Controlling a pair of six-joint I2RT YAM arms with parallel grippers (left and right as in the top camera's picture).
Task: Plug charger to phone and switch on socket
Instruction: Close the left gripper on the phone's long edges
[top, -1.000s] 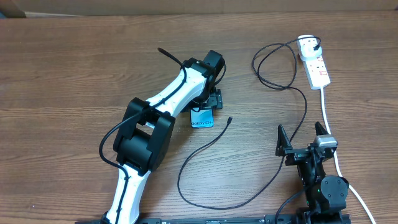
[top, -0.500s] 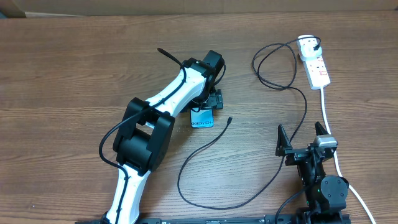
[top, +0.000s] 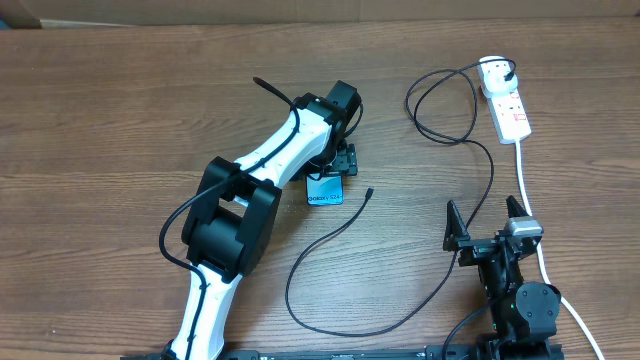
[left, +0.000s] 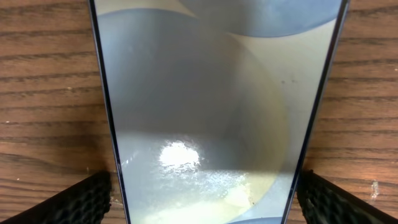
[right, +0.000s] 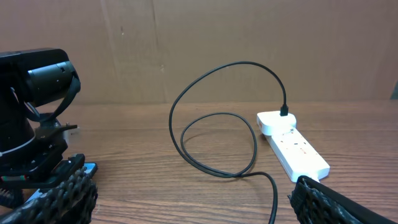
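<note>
The phone (top: 325, 192) lies flat on the table, its "Galaxy S24" end toward the front, the rest under my left wrist. In the left wrist view its pale screen (left: 205, 106) fills the middle of the frame. My left gripper (left: 208, 199) is open and straddles it, a pad close beside each long edge. The charger's black connector tip (top: 370, 192) lies just right of the phone. Its cable (top: 340, 328) loops across the table to the plug in the white socket (top: 508, 100) at the back right. My right gripper (top: 486, 222) hovers open near the front edge, holding nothing.
A thick white cord (top: 527, 185) runs from the socket toward the front, passing right of my right gripper. In the right wrist view the cable loop (right: 211, 143) lies left of the socket (right: 298, 152). A cardboard wall backs the table.
</note>
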